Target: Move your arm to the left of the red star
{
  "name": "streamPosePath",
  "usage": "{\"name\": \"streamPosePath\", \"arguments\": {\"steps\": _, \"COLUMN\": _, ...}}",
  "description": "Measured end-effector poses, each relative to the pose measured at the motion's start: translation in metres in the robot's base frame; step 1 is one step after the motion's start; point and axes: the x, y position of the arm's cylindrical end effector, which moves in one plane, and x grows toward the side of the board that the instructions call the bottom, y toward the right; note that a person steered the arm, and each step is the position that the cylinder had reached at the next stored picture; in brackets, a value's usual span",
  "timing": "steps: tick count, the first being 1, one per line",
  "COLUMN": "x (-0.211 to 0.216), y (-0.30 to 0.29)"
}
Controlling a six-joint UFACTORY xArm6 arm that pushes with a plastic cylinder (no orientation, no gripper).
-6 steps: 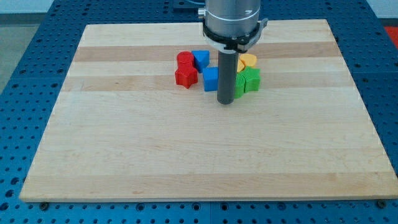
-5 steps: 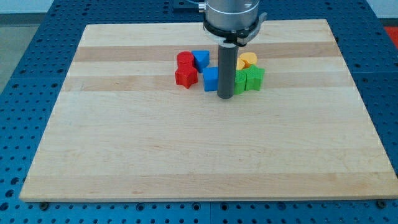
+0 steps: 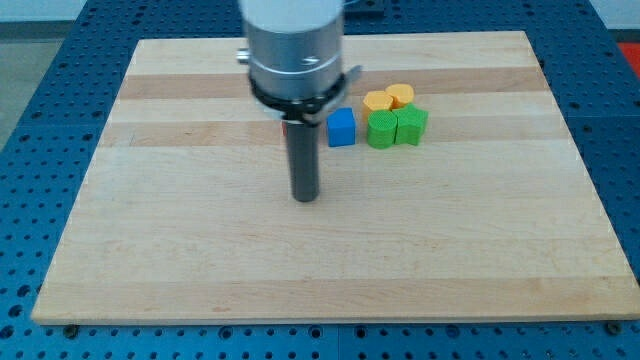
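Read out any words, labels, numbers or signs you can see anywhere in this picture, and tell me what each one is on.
None: no readable text anywhere in the camera view.
The wooden board, the blue cube, the two green blocks, the two yellow blocks and the arm's housing above my tip carry no print or labels.
The red blocks are almost wholly hidden behind the arm.

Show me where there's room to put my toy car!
Bare wood runs along the board's bottom, below my tip, and on its left. It's crowded near the top: blue cube, two green blocks and two yellow blocks bunch together.
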Motion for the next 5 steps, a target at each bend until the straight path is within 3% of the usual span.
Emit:
{"name": "streamPosePath", "arguments": {"steps": 1, "x": -0.035, "y": -0.040}}
{"name": "streamPosePath", "arguments": {"steps": 3, "x": -0.094, "y": -0.041}}
{"name": "streamPosePath", "arguments": {"steps": 5, "x": -0.100, "y": 0.014}}
